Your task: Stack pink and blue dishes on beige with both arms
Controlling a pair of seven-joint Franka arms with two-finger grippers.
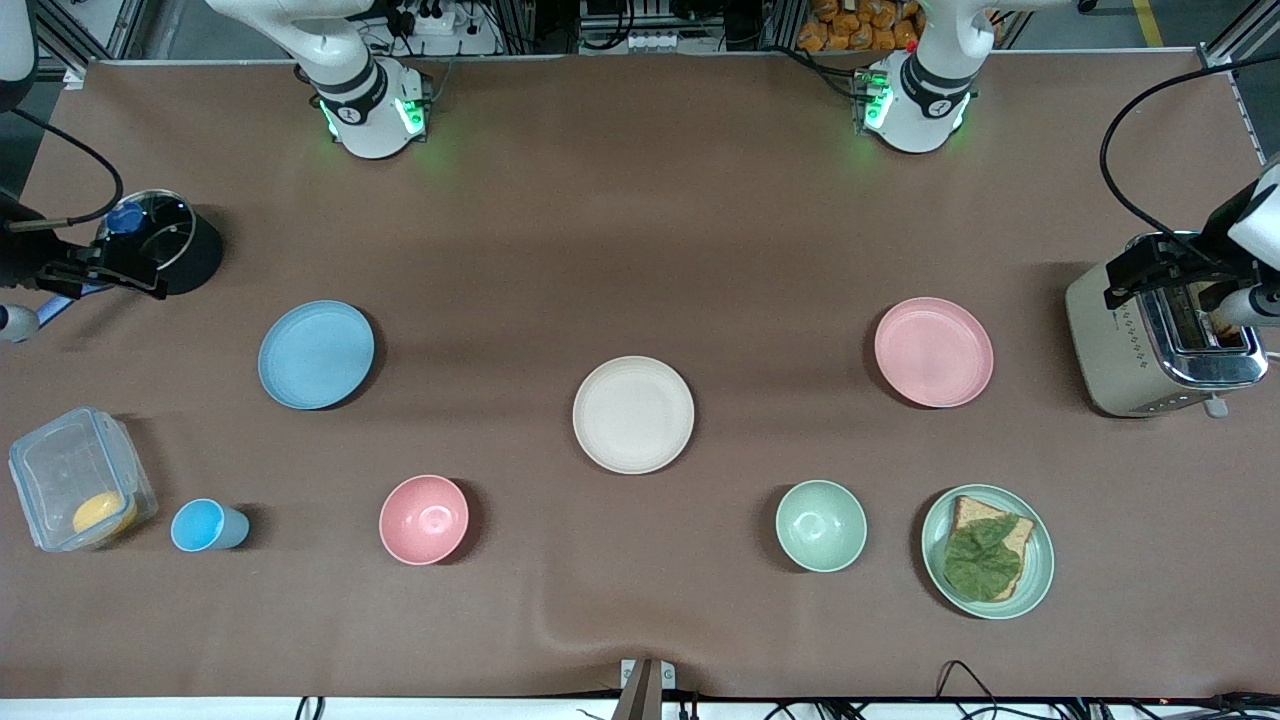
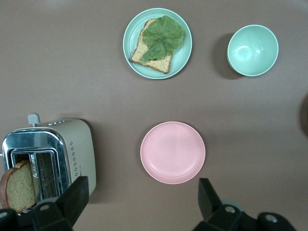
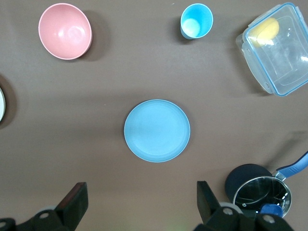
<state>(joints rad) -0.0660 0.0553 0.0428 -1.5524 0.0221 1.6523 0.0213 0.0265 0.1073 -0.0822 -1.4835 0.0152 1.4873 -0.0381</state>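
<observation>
The beige plate (image 1: 633, 414) lies empty at the middle of the table. Toward the right arm's end lies the light blue plate (image 1: 316, 354) (image 3: 157, 130), toward the left arm's end the pale pink plate (image 1: 934, 352) (image 2: 173, 152); both are empty. My left gripper (image 1: 1150, 270) (image 2: 142, 192) hangs high by the toaster, open and holding nothing, with the pink plate below it. High by the pot, my right gripper (image 1: 110, 268) (image 3: 140, 193) is also open and empty, the blue plate below it.
Nearer the front camera stand a blue cup (image 1: 205, 526), a pink bowl (image 1: 424, 519), a green bowl (image 1: 821, 525) and a green plate with bread and a leaf (image 1: 988, 551). A clear container (image 1: 80, 480) and a pot (image 1: 165, 240) sit at the right arm's end, a toaster (image 1: 1150, 345) at the left arm's.
</observation>
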